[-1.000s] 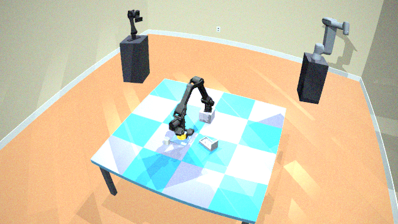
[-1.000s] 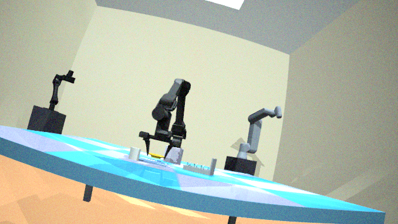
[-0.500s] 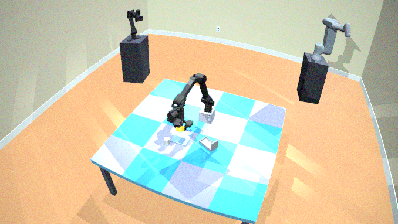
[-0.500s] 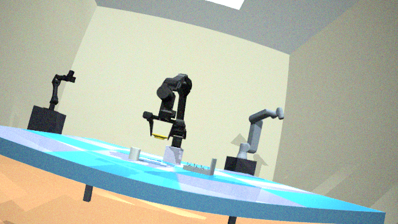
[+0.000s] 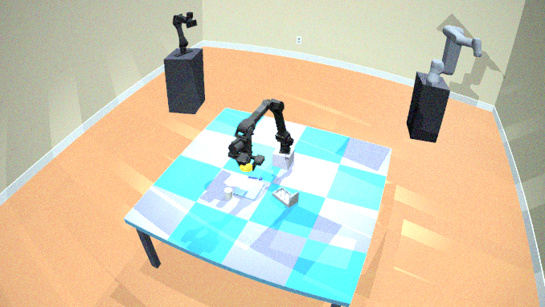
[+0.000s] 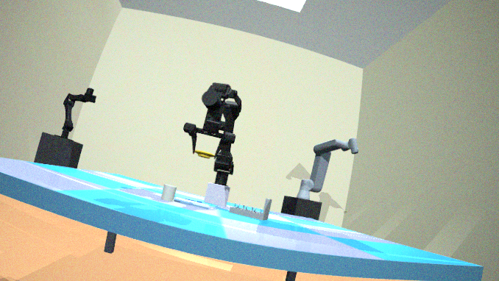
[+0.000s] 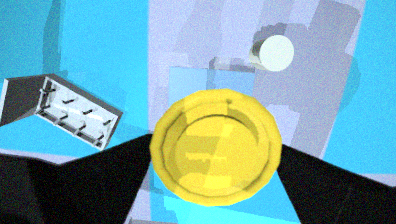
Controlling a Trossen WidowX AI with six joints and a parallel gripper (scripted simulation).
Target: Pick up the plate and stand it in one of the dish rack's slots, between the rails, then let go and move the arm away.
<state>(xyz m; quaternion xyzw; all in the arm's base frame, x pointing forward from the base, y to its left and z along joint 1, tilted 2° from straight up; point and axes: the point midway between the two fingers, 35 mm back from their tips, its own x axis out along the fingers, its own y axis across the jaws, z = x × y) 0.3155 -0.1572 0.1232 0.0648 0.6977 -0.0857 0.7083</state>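
A round yellow plate (image 5: 246,167) (image 6: 204,154) (image 7: 216,150) is held flat, face up, well above the table. My gripper (image 6: 204,154) (image 7: 214,145) is shut on it, one finger at each side of the rim. The dish rack (image 5: 285,197) (image 6: 247,212) (image 7: 80,112), grey with short rails and one tall end wall, stands on the table. In the wrist view it lies to the left of the plate, beyond the left finger. The plate is not over the rack.
A white cup (image 5: 228,193) (image 6: 168,193) (image 7: 276,53) stands beside a flat pale blue mat (image 5: 254,192) (image 7: 187,80). A blue utensil (image 5: 255,178) lies behind the mat, near the white arm base (image 5: 283,159) (image 6: 217,195). Two other arms stand on dark pedestals beyond the table.
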